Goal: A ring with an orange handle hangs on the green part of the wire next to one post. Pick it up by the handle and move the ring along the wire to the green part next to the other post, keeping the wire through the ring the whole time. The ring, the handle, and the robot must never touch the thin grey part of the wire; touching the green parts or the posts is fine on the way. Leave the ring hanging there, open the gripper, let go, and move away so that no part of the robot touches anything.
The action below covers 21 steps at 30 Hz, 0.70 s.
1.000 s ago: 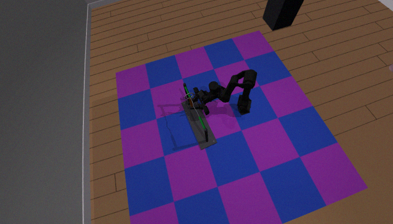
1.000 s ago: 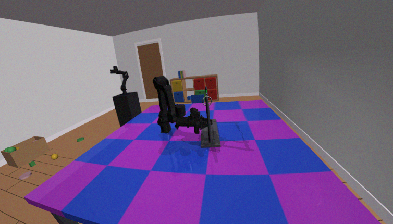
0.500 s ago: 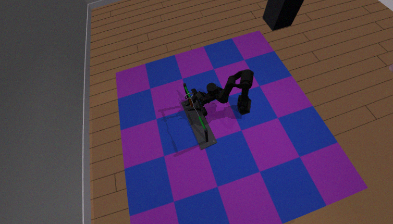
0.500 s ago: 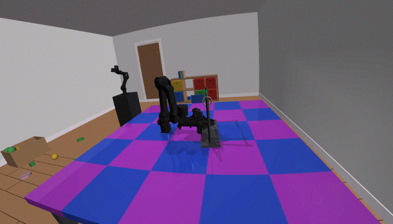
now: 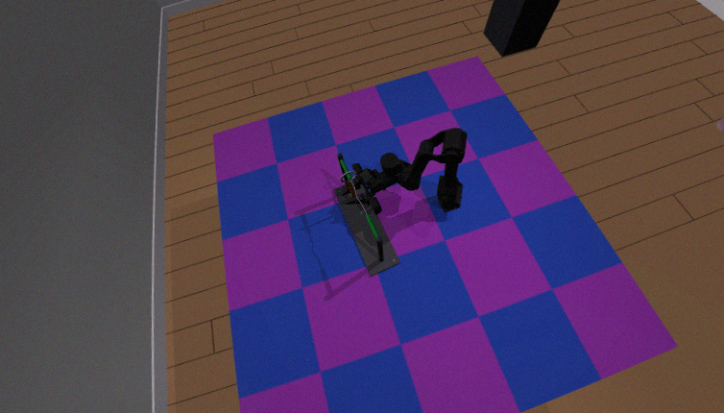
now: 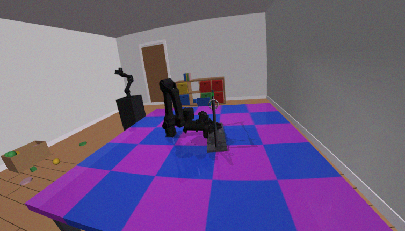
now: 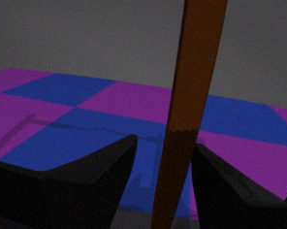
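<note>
The ring [image 6: 218, 104] hangs around the wire near the far post, on or by the far green part [image 5: 344, 165]. Its orange handle [image 5: 350, 188] [image 7: 197, 53] hangs down and stands slightly tilted in the wrist view. My gripper [image 7: 164, 146] [image 6: 219, 125] is partly open with its fingers on either side of the handle, which is nearer the right finger. A gap shows at the left finger; contact at the right cannot be told. The thin grey wire [image 5: 365, 210] runs above the gripper to the other green part [image 5: 372, 227] by the near post [image 5: 380, 250] [image 6: 215, 121].
The dark base plate [image 5: 383, 266] [image 6: 217, 148] carries both posts and lies under my gripper. The arm reaches in from the side of the base plate. The checkered table top [image 5: 438, 291] [image 6: 241, 198] surrounds it.
</note>
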### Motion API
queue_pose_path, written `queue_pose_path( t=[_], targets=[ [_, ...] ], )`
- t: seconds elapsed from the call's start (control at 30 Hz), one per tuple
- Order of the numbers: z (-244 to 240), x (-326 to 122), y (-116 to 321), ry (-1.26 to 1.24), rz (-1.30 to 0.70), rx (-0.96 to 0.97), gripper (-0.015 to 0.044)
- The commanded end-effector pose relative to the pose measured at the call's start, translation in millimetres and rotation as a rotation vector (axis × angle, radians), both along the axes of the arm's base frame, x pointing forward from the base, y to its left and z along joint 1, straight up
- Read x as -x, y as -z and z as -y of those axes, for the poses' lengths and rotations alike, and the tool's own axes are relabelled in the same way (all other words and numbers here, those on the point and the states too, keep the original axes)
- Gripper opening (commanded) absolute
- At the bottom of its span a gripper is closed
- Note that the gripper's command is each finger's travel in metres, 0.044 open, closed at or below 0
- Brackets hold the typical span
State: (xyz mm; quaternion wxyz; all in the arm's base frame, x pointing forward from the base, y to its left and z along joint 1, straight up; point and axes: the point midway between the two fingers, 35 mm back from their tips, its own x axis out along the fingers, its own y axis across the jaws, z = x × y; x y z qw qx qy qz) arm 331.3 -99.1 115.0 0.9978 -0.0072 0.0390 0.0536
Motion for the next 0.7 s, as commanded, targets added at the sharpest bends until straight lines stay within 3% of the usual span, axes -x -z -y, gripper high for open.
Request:
queue_pose_path(
  t=[0.0, 0.2, 0.57, 0.67],
  targets=[
    [1.3, -1.5, -2.1, 0.003, 0.007, 0.001, 0.016],
    [1.3, -1.5, -2.1, 0.003, 0.007, 0.001, 0.016],
    [0.0, -0.1, -0.1, 0.0, 0.0, 0.0, -0.0129],
    [0.0, -0.1, -0.1, 0.0, 0.0, 0.0, -0.015]
  ],
)
